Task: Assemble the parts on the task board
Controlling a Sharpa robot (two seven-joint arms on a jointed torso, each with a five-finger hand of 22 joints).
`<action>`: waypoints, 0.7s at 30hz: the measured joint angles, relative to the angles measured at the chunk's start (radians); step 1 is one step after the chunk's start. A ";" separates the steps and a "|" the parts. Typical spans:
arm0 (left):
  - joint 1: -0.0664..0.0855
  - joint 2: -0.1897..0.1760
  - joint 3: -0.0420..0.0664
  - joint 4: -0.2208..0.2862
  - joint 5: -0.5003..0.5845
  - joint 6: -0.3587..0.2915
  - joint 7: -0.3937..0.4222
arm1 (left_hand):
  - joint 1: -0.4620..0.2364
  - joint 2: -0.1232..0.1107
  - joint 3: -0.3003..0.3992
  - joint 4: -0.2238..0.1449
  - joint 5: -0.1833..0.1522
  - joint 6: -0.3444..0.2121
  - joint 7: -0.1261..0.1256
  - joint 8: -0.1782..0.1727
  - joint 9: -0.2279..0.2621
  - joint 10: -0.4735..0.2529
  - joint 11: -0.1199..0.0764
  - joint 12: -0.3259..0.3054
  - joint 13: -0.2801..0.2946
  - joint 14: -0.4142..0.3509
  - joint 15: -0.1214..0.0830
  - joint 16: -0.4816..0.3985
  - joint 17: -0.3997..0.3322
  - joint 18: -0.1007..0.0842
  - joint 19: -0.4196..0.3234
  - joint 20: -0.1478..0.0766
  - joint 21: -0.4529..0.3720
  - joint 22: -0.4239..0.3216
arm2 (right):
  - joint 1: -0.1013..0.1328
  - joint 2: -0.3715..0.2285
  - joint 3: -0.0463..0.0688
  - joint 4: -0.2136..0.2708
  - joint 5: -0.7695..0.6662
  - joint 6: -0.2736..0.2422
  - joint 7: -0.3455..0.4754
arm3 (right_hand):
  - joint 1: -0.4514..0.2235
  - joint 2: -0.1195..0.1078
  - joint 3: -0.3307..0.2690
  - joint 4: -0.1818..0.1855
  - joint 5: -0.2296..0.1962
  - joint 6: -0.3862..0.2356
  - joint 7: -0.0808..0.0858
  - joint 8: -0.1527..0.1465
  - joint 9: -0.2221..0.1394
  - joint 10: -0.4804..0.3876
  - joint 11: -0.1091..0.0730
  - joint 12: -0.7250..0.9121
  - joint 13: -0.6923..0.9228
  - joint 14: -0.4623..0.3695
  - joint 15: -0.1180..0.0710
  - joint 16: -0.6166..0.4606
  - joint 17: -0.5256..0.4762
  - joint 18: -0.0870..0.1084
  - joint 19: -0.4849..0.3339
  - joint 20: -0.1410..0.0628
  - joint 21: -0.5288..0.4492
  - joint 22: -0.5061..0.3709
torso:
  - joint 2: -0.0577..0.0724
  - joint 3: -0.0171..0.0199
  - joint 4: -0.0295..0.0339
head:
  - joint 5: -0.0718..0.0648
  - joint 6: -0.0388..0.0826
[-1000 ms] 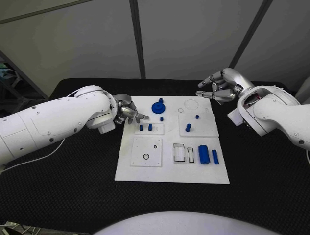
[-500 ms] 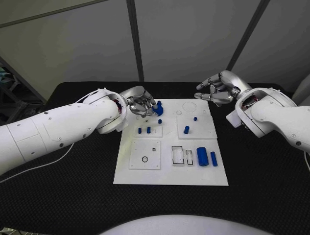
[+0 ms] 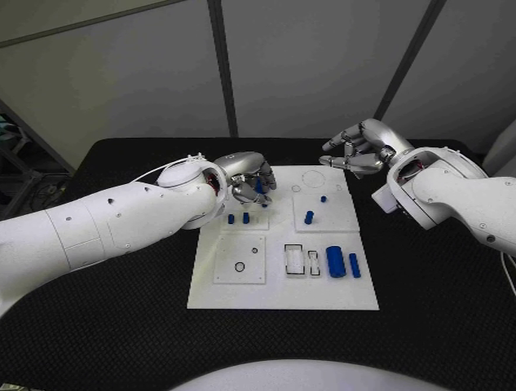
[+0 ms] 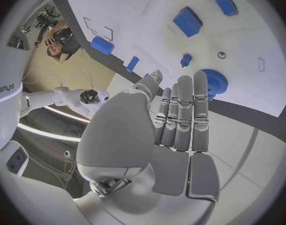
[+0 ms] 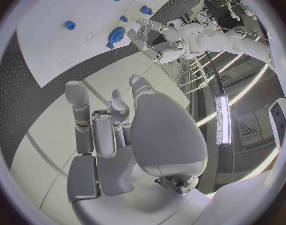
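Reaching farther across since a second ago, the left robot hand (image 3: 249,179), fingers extended and holding nothing, hovers over the blue toothed plastic gear (image 4: 212,81) at the upper middle of the white task board (image 3: 281,285), and a careless closing could knock it aside.

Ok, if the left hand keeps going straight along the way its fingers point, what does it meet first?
Most likely the blue gear: in the left wrist view the left hand has its fingertips right beside it, over the task board. Whether they already touch is unclear.
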 measured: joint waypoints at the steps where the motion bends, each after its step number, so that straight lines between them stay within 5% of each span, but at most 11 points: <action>1: 0.000 0.004 -0.001 -0.006 -0.012 0.002 0.000 | -0.008 0.002 0.002 0.002 0.000 0.005 0.001 0.000 -0.004 0.003 -0.003 0.000 -0.004 0.004 -0.003 0.016 0.004 0.000 0.006 -0.001 0.007 0.006 | 0.000 0.000 0.000 0.000 0.000 0.000 0.000 | 0.000 0.000 0.000 0.000 0.000 0.000 0.000 0.000 0.000 -0.002 0.002 0.000 0.000 0.000 0.000 0.000 0.000 0.000 0.000 0.000 0.000 0.000 | 0.000 0.0000 -0.0001 | 0.000 0.000; 21: -0.004 0.061 -0.002 -0.097 -0.120 0.063 -0.003 | -0.022 0.005 0.035 -0.016 -0.004 0.036 0.007 -0.008 -0.038 0.002 -0.002 -0.014 -0.044 0.074 -0.003 0.186 0.135 0.000 0.030 -0.002 0.071 0.067 | 0.000 0.005 0.000 0.000 -0.001 0.003 0.001 | 0.000 0.000 0.000 0.000 0.000 0.000 0.000 0.000 -0.001 -0.003 0.004 -0.005 -0.004 0.000 0.000 0.000 0.000 0.000 -0.004 0.004 -0.004 -0.005 | 0.000 0.0004 0.0006 | -0.005 -0.008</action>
